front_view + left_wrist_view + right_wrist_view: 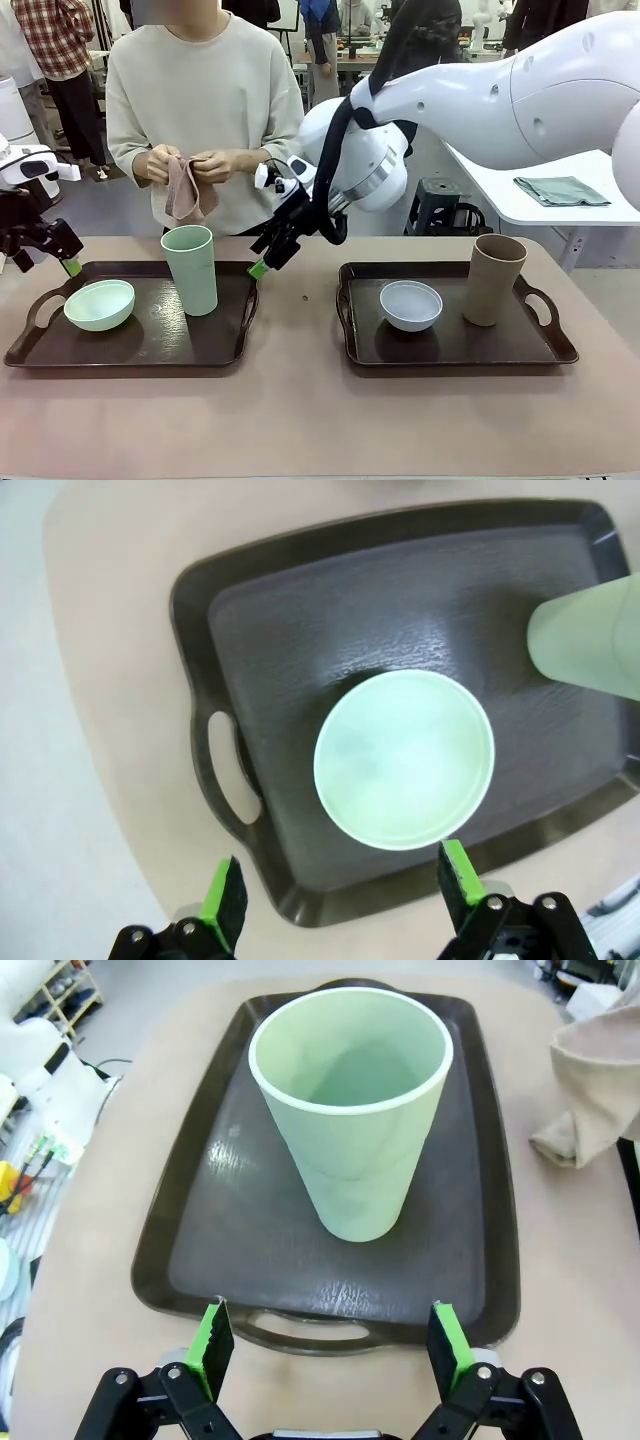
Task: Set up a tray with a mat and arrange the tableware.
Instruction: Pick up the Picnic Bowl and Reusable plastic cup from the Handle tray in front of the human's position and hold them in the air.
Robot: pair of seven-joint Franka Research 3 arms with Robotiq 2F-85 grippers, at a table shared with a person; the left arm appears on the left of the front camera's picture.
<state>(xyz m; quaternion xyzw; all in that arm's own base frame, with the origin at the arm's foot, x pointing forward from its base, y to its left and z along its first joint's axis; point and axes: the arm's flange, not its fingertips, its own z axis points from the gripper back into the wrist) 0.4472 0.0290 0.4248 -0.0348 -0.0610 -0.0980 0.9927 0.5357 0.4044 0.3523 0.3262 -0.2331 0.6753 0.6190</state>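
Left pincer and right pincer gape empty; the right, facing the tall green cup, could topple it by closing off-centre.

A tan tabletop is carrying two dark brown trays side by side, well apart. The left tray is lying flat on the robot's left half, with its cut-out handles facing outward to either side. The right tray is lying level with it on the other half. A small dark speck is sitting on the bare strip between them.
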